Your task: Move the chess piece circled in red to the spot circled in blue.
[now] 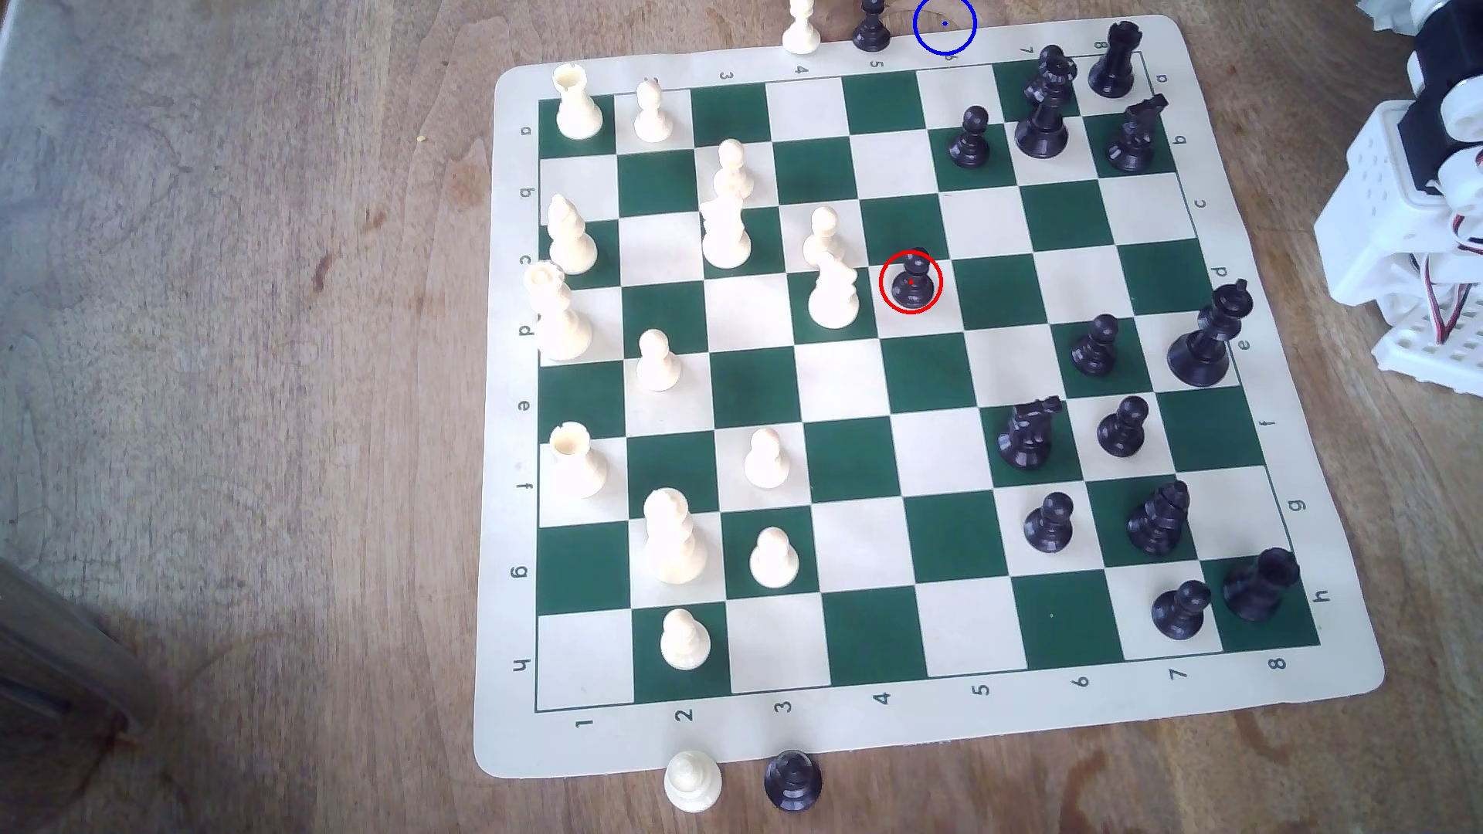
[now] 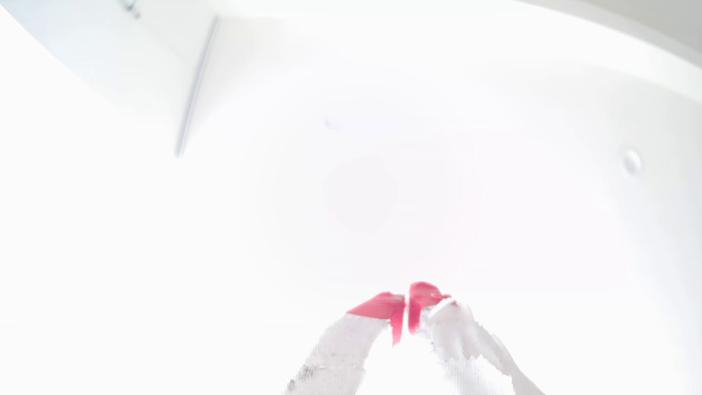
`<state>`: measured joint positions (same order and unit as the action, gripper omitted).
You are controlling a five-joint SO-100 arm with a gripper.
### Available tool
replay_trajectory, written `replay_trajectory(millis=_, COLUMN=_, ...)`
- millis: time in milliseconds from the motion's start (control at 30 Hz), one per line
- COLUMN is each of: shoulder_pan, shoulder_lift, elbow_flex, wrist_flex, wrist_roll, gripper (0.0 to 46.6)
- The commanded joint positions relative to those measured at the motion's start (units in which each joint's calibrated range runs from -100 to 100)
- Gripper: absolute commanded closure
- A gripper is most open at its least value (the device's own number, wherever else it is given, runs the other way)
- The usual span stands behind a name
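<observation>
The chess piece circled in red (image 1: 912, 282) is a small black pawn standing upright on a cream square near the middle of the green-and-cream board (image 1: 851, 722). The spot circled in blue (image 1: 944, 24) is a patch of brown wood just beyond the board's far edge, bare inside the ring. My gripper (image 2: 406, 304) appears in the washed-out wrist view with its two red-tipped white fingers (image 2: 380, 305) pressed together and nothing between them. Part of the white arm (image 1: 1420, 200) stands folded at the exterior view's right, off the board.
A cream pawn (image 1: 802, 32) and a black pawn (image 1: 871, 28) stand on the wood just left of the blue ring. A tall cream piece (image 1: 833, 293) stands close beside the circled pawn. Two captured pieces (image 1: 790, 779) sit off the near edge. Black pieces crowd the exterior view's right.
</observation>
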<state>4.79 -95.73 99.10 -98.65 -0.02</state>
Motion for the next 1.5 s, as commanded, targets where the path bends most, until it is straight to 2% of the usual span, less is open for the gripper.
replay_trajectory(millis=0, shoulder_pan=0.02, shoulder_lift=-0.11, elbow_flex=0.9, wrist_flex=-1.11, wrist_roll=-0.15, gripper=46.5)
replay_trajectory(millis=567, shoulder_pan=0.02, shoulder_lift=-0.11, elbow_flex=0.9, wrist_flex=-1.11, wrist_roll=-0.15, gripper=46.5)
replay_trajectory(millis=600, shoulder_pan=0.02, shoulder_lift=-0.11, elbow_flex=0.9, wrist_flex=-1.11, wrist_roll=-0.39, gripper=46.5)
replay_trajectory(millis=667, shoulder_pan=-0.61, shoulder_lift=-0.11, elbow_flex=0.9, wrist_flex=-0.37, wrist_roll=-4.15, gripper=46.5)
replay_trajectory(millis=733, shoulder_pan=-0.69, shoulder_lift=-0.11, elbow_flex=0.9, wrist_flex=1.43, wrist_roll=-4.98, gripper=44.6)
replay_trajectory(millis=833, shoulder_pan=-0.77, shoulder_lift=-0.11, elbow_flex=0.9, wrist_flex=6.02, wrist_roll=-4.44, gripper=37.2)
replay_trajectory(millis=867, shoulder_pan=-0.77, shoulder_lift=-0.11, elbow_flex=0.9, wrist_flex=13.31, wrist_roll=-3.22, gripper=38.0)
replay_trajectory(millis=933, shoulder_pan=-0.77, shoulder_lift=-0.11, elbow_flex=0.9, wrist_flex=22.4, wrist_roll=-3.13, gripper=40.4)
replay_trajectory(millis=967, shoulder_pan=0.02, shoulder_lift=-0.11, elbow_flex=0.9, wrist_flex=28.05, wrist_roll=-1.32, gripper=42.6)
replay_trajectory(millis=1000, shoulder_pan=0.33, shoulder_lift=-0.11, elbow_flex=0.9, wrist_flex=38.78, wrist_roll=2.1, gripper=46.4)
replay_trajectory(millis=1167, shoulder_pan=2.75, shoulder_lift=-0.03, elbow_flex=0.45, wrist_flex=69.73, wrist_roll=1.66, gripper=46.4)
replay_trajectory(millis=1200, shoulder_pan=2.83, shoulder_lift=-0.03, elbow_flex=-0.27, wrist_flex=74.48, wrist_roll=1.47, gripper=45.9)
replay_trajectory(millis=1267, shoulder_pan=3.38, shoulder_lift=-0.03, elbow_flex=-4.35, wrist_flex=87.1, wrist_roll=-0.34, gripper=41.4)
replay_trajectory(millis=1300, shoulder_pan=4.24, shoulder_lift=0.06, elbow_flex=-11.7, wrist_flex=102.66, wrist_roll=-2.98, gripper=35.7)
replay_trajectory(millis=1433, shoulder_pan=6.2, shoulder_lift=6.25, elbow_flex=-25.21, wrist_flex=123.3, wrist_roll=-3.66, gripper=29.9)
replay_trajectory(millis=1467, shoulder_pan=6.51, shoulder_lift=8.55, elbow_flex=-28.47, wrist_flex=127.97, wrist_roll=-3.61, gripper=29.6)
